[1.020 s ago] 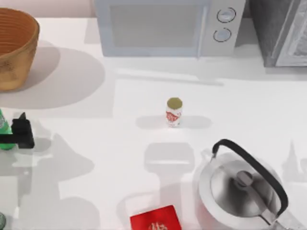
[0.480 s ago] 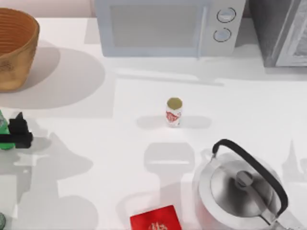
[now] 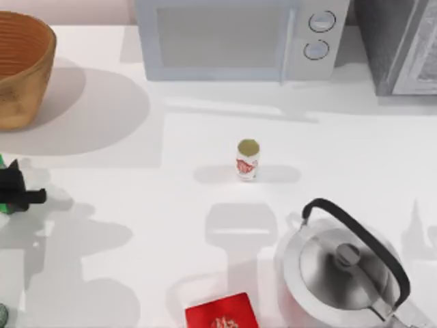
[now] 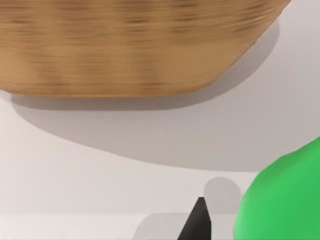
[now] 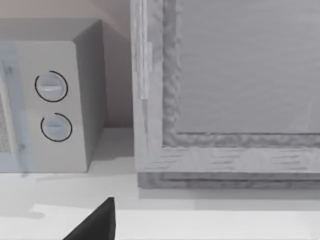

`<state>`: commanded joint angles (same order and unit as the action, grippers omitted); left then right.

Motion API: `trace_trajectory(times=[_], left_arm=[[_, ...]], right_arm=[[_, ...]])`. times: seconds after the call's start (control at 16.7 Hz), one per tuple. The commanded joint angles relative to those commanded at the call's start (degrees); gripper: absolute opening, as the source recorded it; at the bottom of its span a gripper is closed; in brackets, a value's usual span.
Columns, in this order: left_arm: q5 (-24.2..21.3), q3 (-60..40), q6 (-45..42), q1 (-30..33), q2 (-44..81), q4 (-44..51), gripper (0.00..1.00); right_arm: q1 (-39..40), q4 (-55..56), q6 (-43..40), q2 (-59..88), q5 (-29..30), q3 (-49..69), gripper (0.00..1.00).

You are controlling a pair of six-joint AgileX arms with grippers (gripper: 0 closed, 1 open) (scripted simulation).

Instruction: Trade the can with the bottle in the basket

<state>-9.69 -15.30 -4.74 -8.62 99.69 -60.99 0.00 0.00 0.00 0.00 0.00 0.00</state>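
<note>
The basket [image 3: 20, 68] is a large brown wooden bowl at the table's far left back; its wall [image 4: 130, 45] looms close in the left wrist view. At the left edge, in front of the basket, my left gripper [image 3: 13, 191] overlaps the green bottle [image 3: 7, 164], whose green shows above and below it. In the left wrist view the bottle [image 4: 285, 200] sits close beside a dark part of that gripper. The white can [image 3: 247, 159] with a red label stands upright mid-table, far from both grippers. A dark part of my right gripper [image 5: 95, 225] faces the microwave.
A microwave [image 3: 232, 37] lines the back, with a grey cabinet [image 3: 403, 44] at the back right. A steel kettle [image 3: 341, 266] with a black handle fills the front right. A flat red box [image 3: 222, 313] lies at the front edge.
My left gripper has slid left toward the picture's edge and now covers the middle of the bottle. The can, kettle and box have not moved.
</note>
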Motion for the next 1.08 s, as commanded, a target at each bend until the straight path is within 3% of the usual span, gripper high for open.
trace_trajectory(times=[0.12, 0.72, 1.08], left_arm=[[0.0, 0.0, 0.0, 0.0, 0.0, 0.0, 0.0], [-0.7, -0.4, -0.1, 0.6, -0.3, 0.7, 0.0], [-12.6, -11.5, -1.7, 8.6, -5.4, 17.1, 0.0]], right_arm=[[0.0, 0.0, 0.0, 0.0, 0.0, 0.0, 1.0], [0.0, 0.0, 0.0, 0.0, 0.0, 0.0, 1.0], [0.0, 0.0, 0.0, 0.0, 0.0, 0.0, 1.0]])
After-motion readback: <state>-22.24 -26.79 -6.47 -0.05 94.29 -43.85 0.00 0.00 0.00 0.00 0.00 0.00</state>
